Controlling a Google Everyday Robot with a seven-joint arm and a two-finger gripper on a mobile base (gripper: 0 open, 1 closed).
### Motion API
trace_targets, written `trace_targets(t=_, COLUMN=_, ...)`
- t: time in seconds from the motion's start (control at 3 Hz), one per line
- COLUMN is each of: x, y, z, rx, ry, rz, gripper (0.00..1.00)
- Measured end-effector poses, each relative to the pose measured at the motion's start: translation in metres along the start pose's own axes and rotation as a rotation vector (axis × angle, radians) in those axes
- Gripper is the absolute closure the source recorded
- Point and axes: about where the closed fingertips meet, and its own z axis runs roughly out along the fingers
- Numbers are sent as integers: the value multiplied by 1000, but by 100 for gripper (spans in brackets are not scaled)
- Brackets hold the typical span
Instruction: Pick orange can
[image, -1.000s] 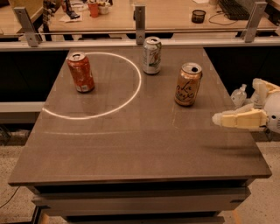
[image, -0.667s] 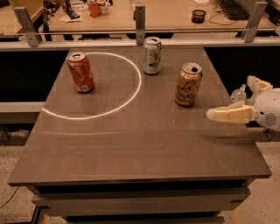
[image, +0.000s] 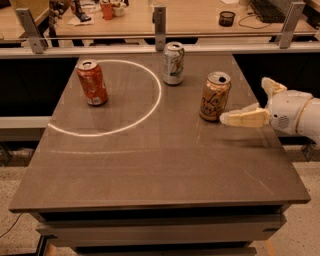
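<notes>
- gripper (image: 244, 99) sits at the right edge of the counter (image: 160, 170), coming in from the right, white wrist housing behind it
- jaws are spread, nothing held between them; one finger (image: 245, 118) points left and low, the other angles up and toward the back
- orange can (image: 215, 96) stands upright on the right half of the counter, just left of the gripper, outside the white circle (image: 150, 107)
- low fingertip lies right at the can's lower right side; can't tell if it touches
- can is not between the fingers, it is off their tips
- red-orange can (image: 92, 83) is upright at left, inside the circle
- white and green can (image: 173, 63) is upright at the back centre, just right of the circle's line
- metal rail (image: 160, 44) runs along the counter's far edge
</notes>
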Motion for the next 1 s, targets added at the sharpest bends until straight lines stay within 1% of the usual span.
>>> trace_targets(t=0.33, x=-7, y=1, z=25, rx=-32, ry=-32, rz=-5, gripper=0)
trace_targets(t=0.67, x=-9, y=6, z=45, rx=-62, ry=-56, rz=6, gripper=0)
trace_targets(t=1.0, x=-12, y=13, z=61, rx=-102, ry=-76, rz=12, gripper=15)
